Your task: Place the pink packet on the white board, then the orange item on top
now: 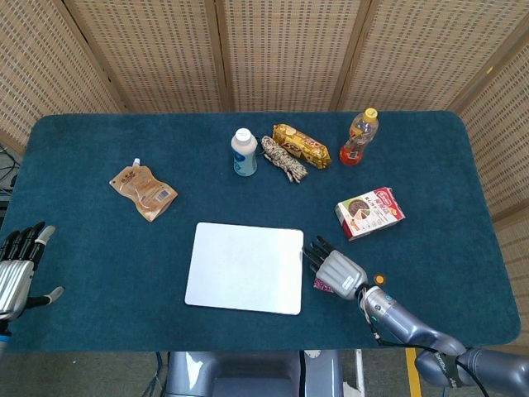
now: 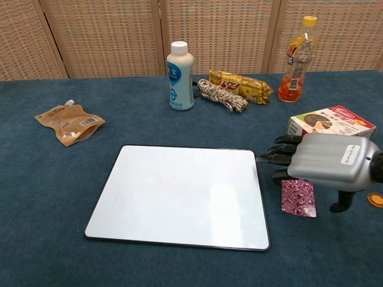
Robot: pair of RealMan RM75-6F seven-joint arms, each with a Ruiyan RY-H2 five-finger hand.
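Note:
The pink patterned packet (image 2: 298, 202) lies flat on the blue cloth just right of the white board (image 2: 179, 194), and shows in the head view as the packet (image 1: 321, 286) beside the board (image 1: 244, 266). My right hand (image 2: 326, 162) hangs low over the packet's far edge and hides its top; its dark fingers (image 2: 278, 158) are apart, point toward the board and hold nothing. In the head view this hand (image 1: 337, 269) overlaps the packet. A small orange disc (image 2: 376, 200) lies right of the hand. My left hand (image 1: 15, 269) stays open at the table's left edge.
A red snack box (image 2: 331, 121) sits just behind my right hand. At the back stand a white bottle (image 2: 179, 76), a coiled rope (image 2: 222, 95), a yellow biscuit pack (image 2: 240, 86) and an orange drink bottle (image 2: 297, 60). A brown pouch (image 2: 70, 123) lies far left.

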